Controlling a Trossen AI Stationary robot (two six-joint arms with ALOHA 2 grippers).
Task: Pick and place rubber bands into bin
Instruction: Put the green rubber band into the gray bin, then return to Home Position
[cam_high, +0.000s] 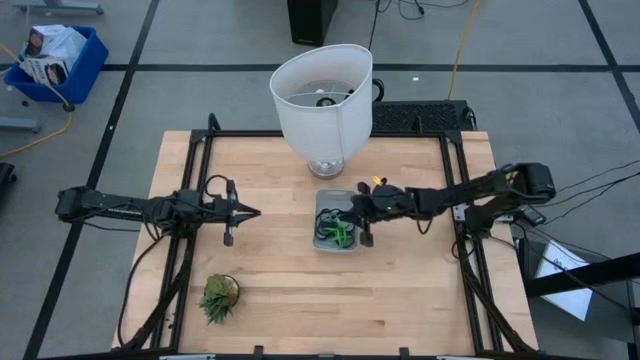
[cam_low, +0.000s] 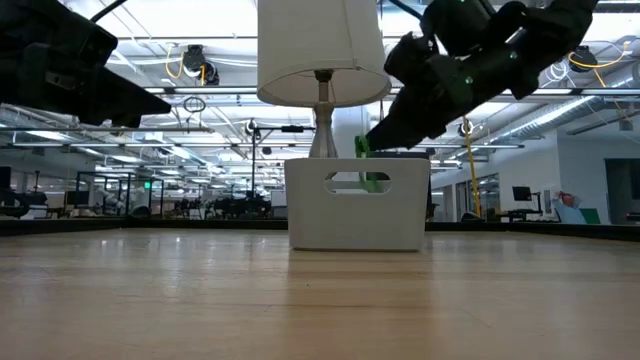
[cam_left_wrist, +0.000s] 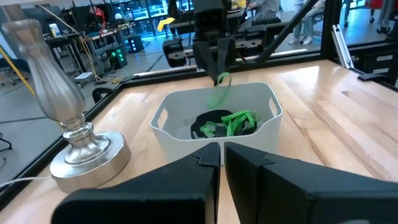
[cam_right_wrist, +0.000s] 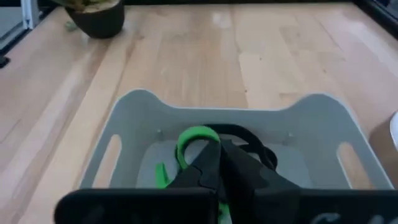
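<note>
Hanging directly over the bin (cam_right_wrist: 124, 134), the right gripper (cam_right_wrist: 219, 163) pinches a small light green rubber band (cam_right_wrist: 194, 140) between fingers pressed tight together. From the right wrist view the loop curls up just past the fingertips, with the bin's open floor straight beneath it, so the drop path is simply downward; no sideways travel looks needed before letting go. Inside the bin lie more rubber bands (cam_left_wrist: 231, 122), a tangle of green ones and dark ones, resting on the bottom. The high view puts this gripper at the bin's right side, reaching in from the right arm's edge of the table, and the held band dangles inside the bin's outline. Farther off to the left, the left gripper (cam_high: 243, 211) waits well apart from the bin, fingers clenched on nothing, pointing toward it. Behind the bin stands the lamp (cam_high: 322, 95), its base near the bin's far wall. A small potted plant (cam_high: 219, 296) sits at the front left.
</note>
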